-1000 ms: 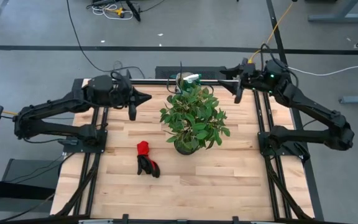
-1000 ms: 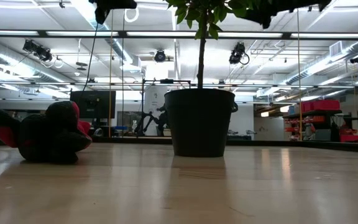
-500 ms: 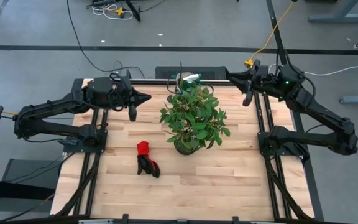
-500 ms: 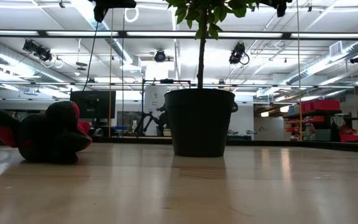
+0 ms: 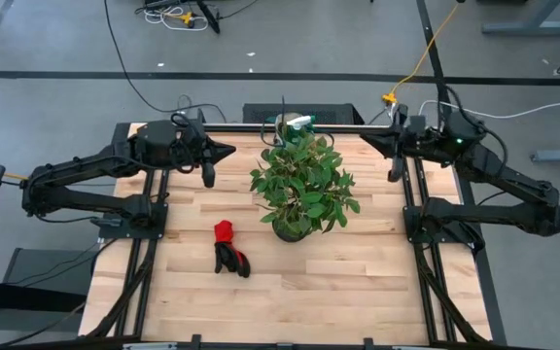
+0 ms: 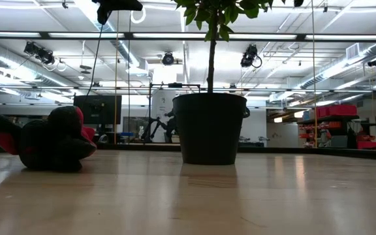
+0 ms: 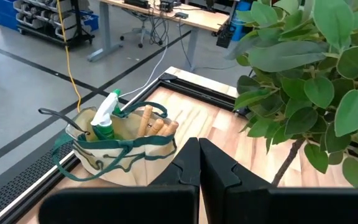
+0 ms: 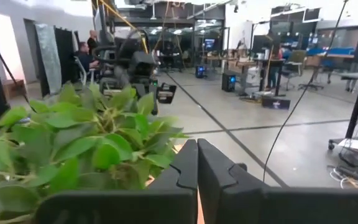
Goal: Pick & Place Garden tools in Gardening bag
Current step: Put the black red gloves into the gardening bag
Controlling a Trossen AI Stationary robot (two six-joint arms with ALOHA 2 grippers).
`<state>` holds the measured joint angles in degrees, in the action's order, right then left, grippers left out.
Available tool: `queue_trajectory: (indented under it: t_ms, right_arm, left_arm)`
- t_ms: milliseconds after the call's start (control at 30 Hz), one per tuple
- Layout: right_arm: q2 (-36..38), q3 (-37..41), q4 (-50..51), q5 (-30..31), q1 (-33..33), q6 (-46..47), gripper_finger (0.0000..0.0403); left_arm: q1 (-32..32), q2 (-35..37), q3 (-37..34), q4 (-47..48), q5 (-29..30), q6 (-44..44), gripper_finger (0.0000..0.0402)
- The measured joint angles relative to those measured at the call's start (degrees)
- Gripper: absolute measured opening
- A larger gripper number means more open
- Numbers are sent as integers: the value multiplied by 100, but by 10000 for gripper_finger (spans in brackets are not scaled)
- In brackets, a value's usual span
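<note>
While both grippers hang closed, empty, one gloves bundle, one bag.

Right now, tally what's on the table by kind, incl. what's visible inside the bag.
Gardening bag: 1
Green spray bottle, in the bag: 1
Wooden tool handles sticking out of the bag: 3 visible
Red-and-black gloves, bunched on the table: 1 heap, count unclear
Potted plant: 1
Total: 7 items counted, gloves taken as one
</note>
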<state>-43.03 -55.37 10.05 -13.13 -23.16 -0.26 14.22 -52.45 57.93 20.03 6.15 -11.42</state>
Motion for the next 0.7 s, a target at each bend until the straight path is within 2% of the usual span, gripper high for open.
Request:
queue_trajectory:
  t_ms: [433, 567, 700]
  right_arm:
    - [967, 0, 1243, 223, 753, -19, 1]
    - [1235, 0, 1309, 257, 854, 3, 0]
    - [1435, 0, 1321, 548, 928, 407, 0]
  left_arm:
    - [-437, -2, 0, 7, 304, -174, 2]
    - [-582, -2, 0, 9, 326, -157, 2]
    - [-768, -2, 0, 11, 323, -146, 2]
